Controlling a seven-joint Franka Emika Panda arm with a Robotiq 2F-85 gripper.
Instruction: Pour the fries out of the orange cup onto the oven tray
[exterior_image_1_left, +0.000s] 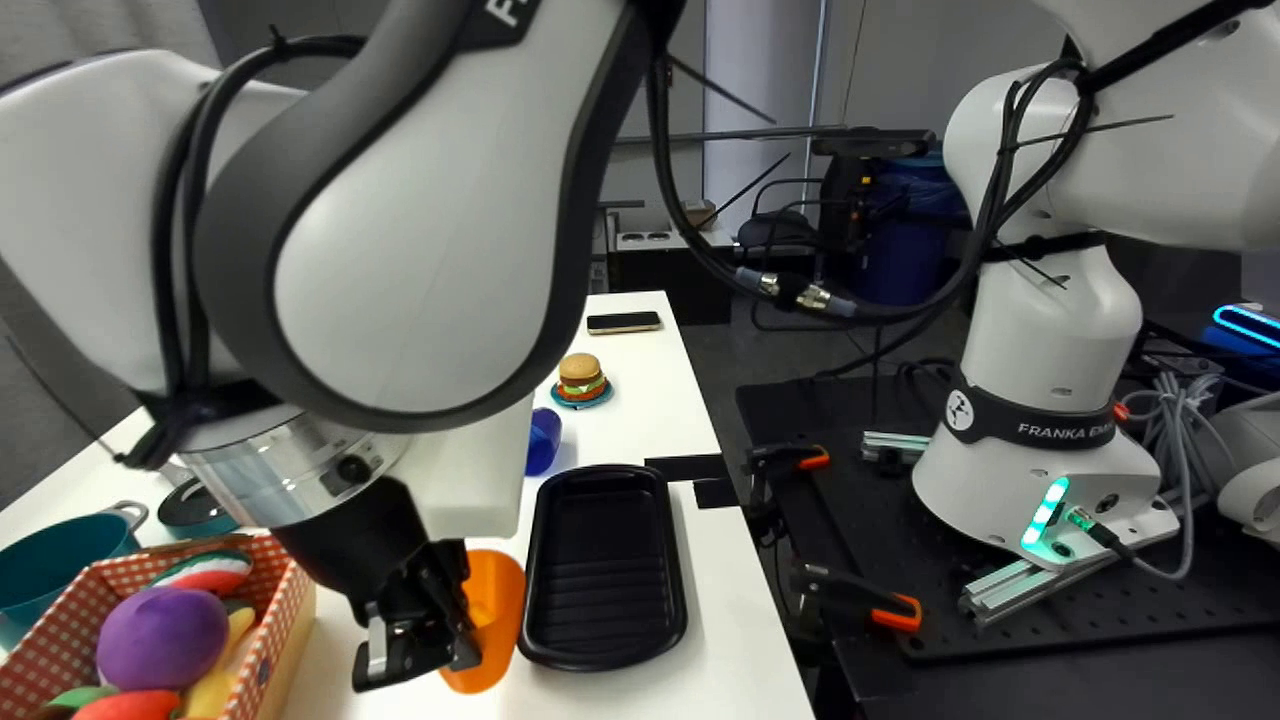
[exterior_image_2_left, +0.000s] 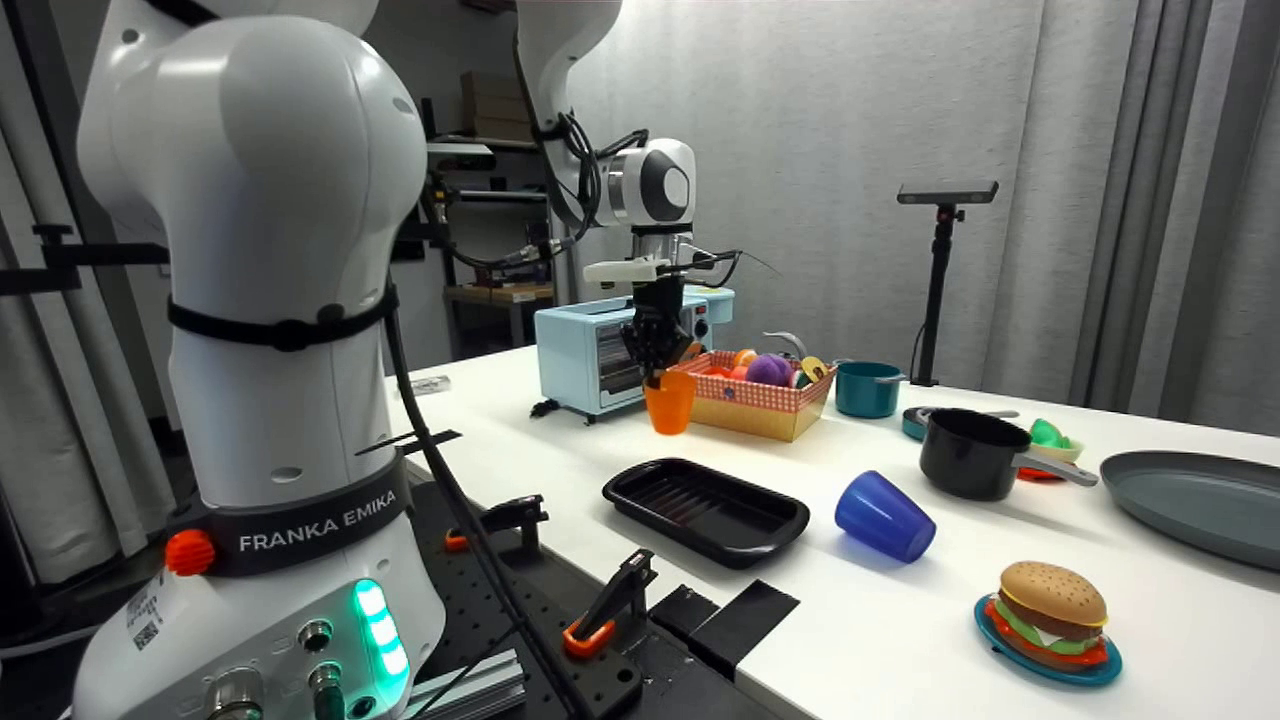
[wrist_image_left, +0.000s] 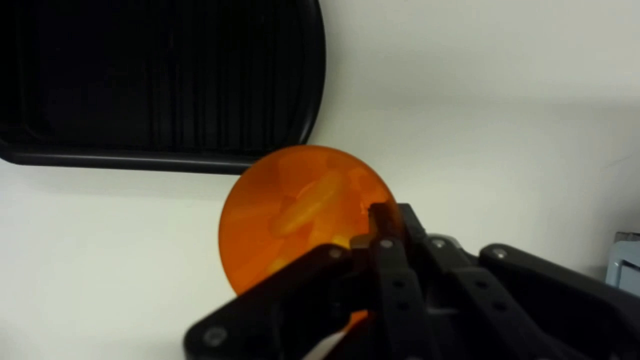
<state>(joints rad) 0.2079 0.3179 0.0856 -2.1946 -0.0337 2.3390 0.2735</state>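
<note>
— What's the biggest thing beneath you?
— A smooth white table (exterior_image_2_left: 560, 450). On it, in an exterior view, stands a boxy light-blue toaster oven (exterior_image_2_left: 570, 350), and near that a rectangular basket (exterior_image_2_left: 745, 415) with red-and-white checked trim, holding colourful toy food (exterior_image_2_left: 770, 370).

— And the tray?
— The black rectangular oven tray (exterior_image_1_left: 605, 560) lies flat on the table, its corners rounded, its base ribbed across one part.

— How do your jaws stand?
— Drawn together, with just a thin wall pinched between the tips of my black two-fingered gripper (wrist_image_left: 400, 220). That wall is the side of the bright orange, translucent plastic cup (exterior_image_2_left: 672, 405). One fingertip is inside the cup, the other outside.

— Where does that put the cup?
— Mouth up and roughly upright, mostly to the left of my fingertips in the wrist view, where its rim overlaps the tray's corner. In both exterior views it's near the tray. Whether its base touches the table, I can't tell.

— And the smallest things?
— The short yellow toy fries (wrist_image_left: 310, 207). They're in the orange cup, close by my inner fingertip. One shows almost whole; others are partly hidden by my gripper, so I can't count them.
</note>
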